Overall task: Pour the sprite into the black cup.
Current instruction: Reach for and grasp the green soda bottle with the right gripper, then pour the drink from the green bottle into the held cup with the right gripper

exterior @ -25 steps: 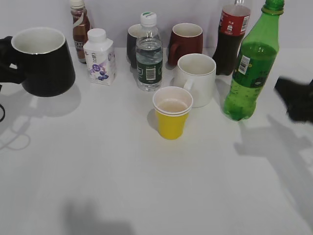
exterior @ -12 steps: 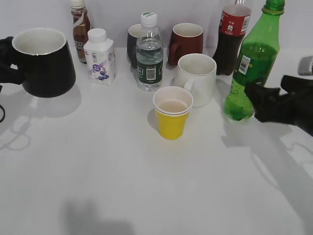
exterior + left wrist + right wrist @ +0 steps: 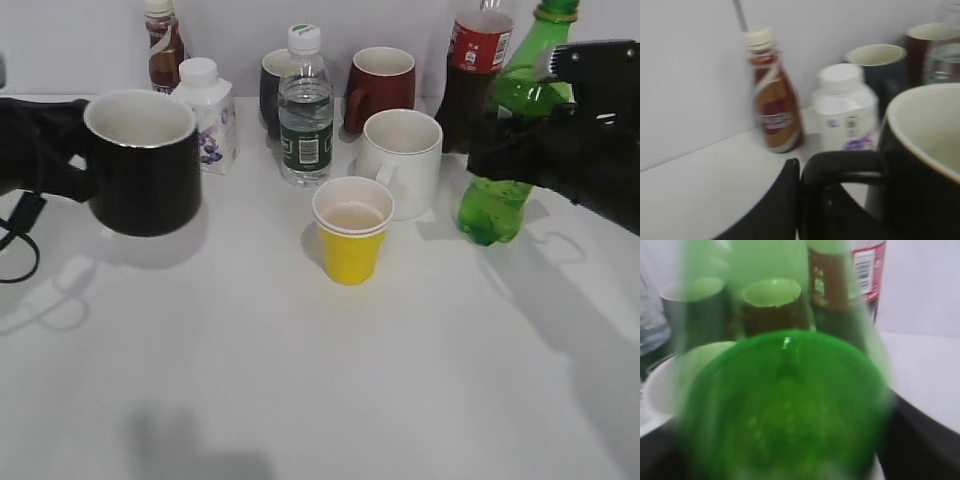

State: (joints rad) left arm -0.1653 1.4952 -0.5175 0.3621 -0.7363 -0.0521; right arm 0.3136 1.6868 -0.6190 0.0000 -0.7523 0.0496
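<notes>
The black cup (image 3: 145,165) is wide and matte with a white inside, and hangs well above the table at the left. My left gripper (image 3: 65,170) is shut on its loop handle. The left wrist view shows the handle (image 3: 840,162) against a finger of my left gripper (image 3: 807,195). The sprite (image 3: 490,205), a tall green bottle, stands on the table at the right. My right gripper (image 3: 505,150) is closing around its middle. In the right wrist view the green bottle (image 3: 785,405) fills the space between the fingers of my right gripper (image 3: 785,455).
A yellow paper cup (image 3: 350,240) and a white mug (image 3: 405,160) stand mid-table between the two grippers. Behind them are a clear water bottle (image 3: 305,110), a cola bottle (image 3: 475,80), a dark red mug (image 3: 380,85), a narrow dark mug (image 3: 270,90), a white milk bottle (image 3: 212,110) and a brown drink bottle (image 3: 162,50).
My left gripper has carried the black cup to the right. My right gripper has come in from the right edge and is closing round the sprite's middle. The sprite has not moved.
</notes>
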